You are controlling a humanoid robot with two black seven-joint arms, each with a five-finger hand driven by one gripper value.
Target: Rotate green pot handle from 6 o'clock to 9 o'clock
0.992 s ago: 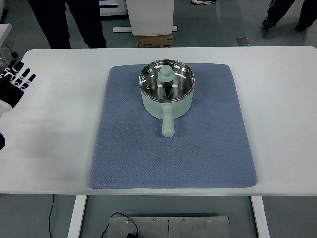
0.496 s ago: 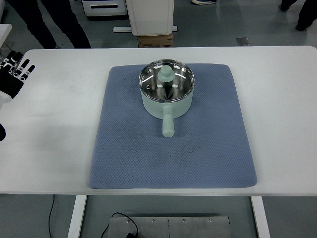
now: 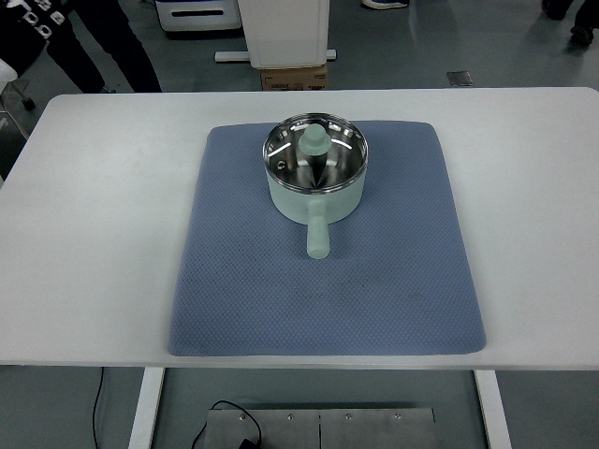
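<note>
- Left robot hand (image 3: 37, 13) shows only at the top-left corner, dark with white finger marks, cropped by the frame edge; can't tell how far open it is, and it touches nothing on the worktop.
- Right robot hand is out of frame.
- Green pot (image 3: 315, 180) sits on the far half of the blue mat (image 3: 281, 299), roughly centred left to right, glass lid (image 3: 332, 161) on, green knob (image 3: 314, 140) in the lid's middle.
- Pot handle (image 3: 317, 236) points straight toward the robot's side (6 o'clock), lying over the mat, nothing gripping it.
- Mat lies flat on the white worktop (image 3: 103, 234), bare worktop on both sides.
- Floor behind: white pedestal base (image 3: 281, 33), cardboard box (image 3: 292, 79) just in front of it, a person's dark legs (image 3: 103, 47) at far left, a shoe (image 3: 585, 33) at far right.
- Versus 0.5 s ago: the left robot hand has gone from beside the worktop's left edge up to the top-left corner, clear of the worktop; the dark arm part at the lower left edge is gone too.
- Pot, handle and mat are unchanged from the earlier frames (handle not rotated yet); the people behind have shifted.
</note>
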